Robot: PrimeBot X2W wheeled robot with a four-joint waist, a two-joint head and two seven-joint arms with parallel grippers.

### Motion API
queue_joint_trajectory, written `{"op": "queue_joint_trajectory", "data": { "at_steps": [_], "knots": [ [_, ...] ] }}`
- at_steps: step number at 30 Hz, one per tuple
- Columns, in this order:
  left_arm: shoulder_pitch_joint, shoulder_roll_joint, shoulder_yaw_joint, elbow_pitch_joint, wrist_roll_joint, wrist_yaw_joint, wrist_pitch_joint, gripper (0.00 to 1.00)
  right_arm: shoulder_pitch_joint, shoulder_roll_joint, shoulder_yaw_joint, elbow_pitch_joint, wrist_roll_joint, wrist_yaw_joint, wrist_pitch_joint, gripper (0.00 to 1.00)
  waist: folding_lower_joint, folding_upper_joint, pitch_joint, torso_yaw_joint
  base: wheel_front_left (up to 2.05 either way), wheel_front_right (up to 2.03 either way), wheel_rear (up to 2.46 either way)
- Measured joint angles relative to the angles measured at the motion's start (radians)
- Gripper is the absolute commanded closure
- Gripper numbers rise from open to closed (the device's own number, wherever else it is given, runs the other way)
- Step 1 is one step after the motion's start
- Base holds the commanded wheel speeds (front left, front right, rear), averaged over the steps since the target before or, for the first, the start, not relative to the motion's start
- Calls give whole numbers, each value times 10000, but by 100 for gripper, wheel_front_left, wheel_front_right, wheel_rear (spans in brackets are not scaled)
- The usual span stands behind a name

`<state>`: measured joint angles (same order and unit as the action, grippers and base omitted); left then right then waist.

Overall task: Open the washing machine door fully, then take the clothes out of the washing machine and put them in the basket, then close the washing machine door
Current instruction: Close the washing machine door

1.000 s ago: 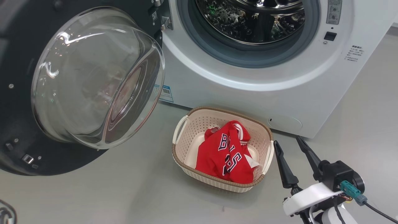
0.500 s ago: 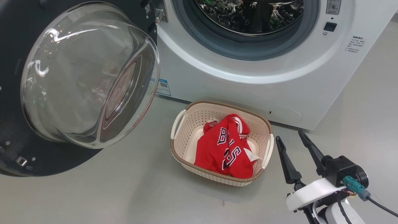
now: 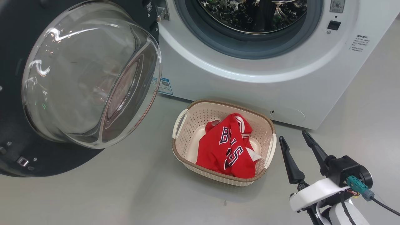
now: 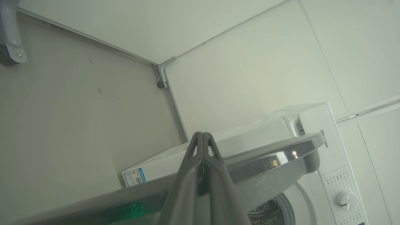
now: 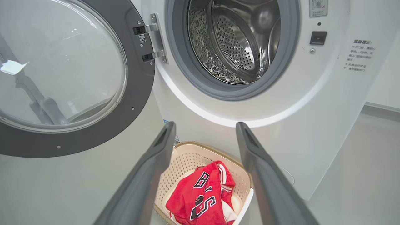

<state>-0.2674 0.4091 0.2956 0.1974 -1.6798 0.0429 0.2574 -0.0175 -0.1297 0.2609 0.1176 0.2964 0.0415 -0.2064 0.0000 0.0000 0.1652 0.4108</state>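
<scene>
The washing machine door (image 3: 78, 81) stands swung wide open, far to the left of the right pincer (image 3: 292, 136). Its clear glass bowl bulges out from a glossy black ring.

In the left wrist view, the left pincer (image 4: 203, 139) is fully closed, its two dark fingers pressed together with nothing between them. The fingers cross the door's grey outer edge. Whether they touch it cannot be told.

Ahead of the right pincer and slightly to its left is the white washing machine (image 3: 250, 93). Its round mouth is uncovered, showing a grey rubber ring and the steel perforated drum (image 3: 253, 15). A small blue label (image 3: 164, 86) sits at its lower left corner.

The cream basket (image 3: 190, 125) with a brown rim rests on the grey floor (image 3: 125, 193), just left of the right pincer's nearer finger and in front of the machine. The clothes (image 3: 228, 147), red fabric with white-edged black lettering, lie bunched inside the basket, toward the side nearest that pincer.

The right pincer hangs above the floor with its two long fingers spread wide, holding nothing.
</scene>
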Motion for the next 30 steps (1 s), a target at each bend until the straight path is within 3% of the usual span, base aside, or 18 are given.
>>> {"op": "queue_joint_trajectory", "data": {
  "at_steps": [13,21,30],
  "knots": [
    [79,428,-61,138,-888,-541,1601,100,-1,-48,-15,-38,0,0,73,0,0,0,21,141,0,0,0],
    [321,428,-109,-8,-1653,-915,2650,100,-3,-75,-13,-54,0,0,75,0,0,0,-7,273,0,0,0],
    [802,416,-274,-253,-2205,-1045,3574,100,-6,-96,-8,-107,0,-2,86,0,0,0,3,372,0,0,0]
  ]
}}
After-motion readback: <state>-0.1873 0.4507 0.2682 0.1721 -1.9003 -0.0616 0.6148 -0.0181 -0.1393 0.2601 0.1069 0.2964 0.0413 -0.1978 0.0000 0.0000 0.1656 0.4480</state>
